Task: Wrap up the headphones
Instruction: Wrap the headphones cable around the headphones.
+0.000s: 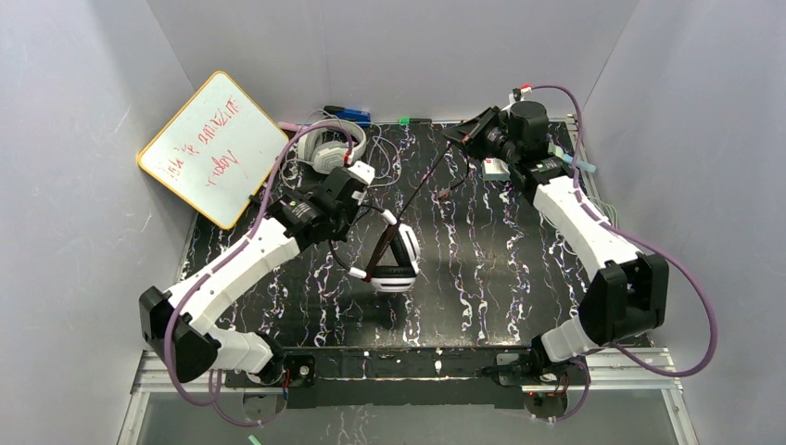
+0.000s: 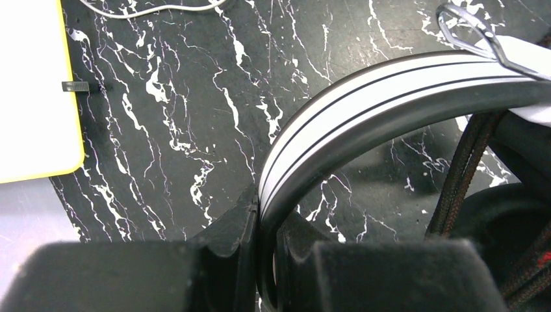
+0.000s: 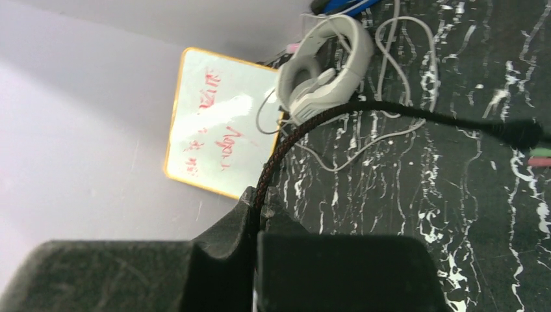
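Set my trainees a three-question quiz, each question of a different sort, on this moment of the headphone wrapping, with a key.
1. True or false: the left gripper is clamped on the headband of the black-and-white headphones.
2. What does the right gripper pinch? A) the braided cable B) an ear cup C) nothing
3. Fill in: the light grey headset lies beside the ____ with red writing.
Key: 1 true; 2 A; 3 whiteboard.
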`<control>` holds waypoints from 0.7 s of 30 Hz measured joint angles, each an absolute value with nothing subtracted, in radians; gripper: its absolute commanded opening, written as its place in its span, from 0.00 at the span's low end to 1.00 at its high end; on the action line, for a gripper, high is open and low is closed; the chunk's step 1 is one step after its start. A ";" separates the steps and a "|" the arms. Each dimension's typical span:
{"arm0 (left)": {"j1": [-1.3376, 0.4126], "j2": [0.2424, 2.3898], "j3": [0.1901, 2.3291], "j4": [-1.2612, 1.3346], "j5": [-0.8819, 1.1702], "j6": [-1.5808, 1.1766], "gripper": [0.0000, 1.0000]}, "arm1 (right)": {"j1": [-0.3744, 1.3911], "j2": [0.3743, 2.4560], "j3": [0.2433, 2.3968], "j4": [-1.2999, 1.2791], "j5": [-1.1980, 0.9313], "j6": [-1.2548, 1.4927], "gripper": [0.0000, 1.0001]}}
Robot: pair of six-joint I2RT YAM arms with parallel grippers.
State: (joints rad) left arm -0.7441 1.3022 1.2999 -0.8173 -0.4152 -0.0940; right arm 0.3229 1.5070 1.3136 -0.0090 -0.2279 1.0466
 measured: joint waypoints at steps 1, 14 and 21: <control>-0.745 1.317 1.300 -0.814 -0.424 -0.100 0.00 | 0.323 1.491 1.313 -0.009 -0.241 1.040 0.01; -0.747 1.499 1.403 -0.823 -0.485 -0.246 0.00 | 0.347 1.364 1.311 -0.030 -0.377 1.018 0.01; -0.750 1.629 1.485 -0.842 -0.474 -0.380 0.00 | 0.422 1.290 1.289 -0.050 -0.386 1.005 0.01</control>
State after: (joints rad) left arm -0.7502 1.6291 1.4853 -0.8417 -0.4736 -0.3798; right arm 0.4221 1.2903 1.2888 -0.0502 -0.3859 1.0046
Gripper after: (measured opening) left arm 0.076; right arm 0.053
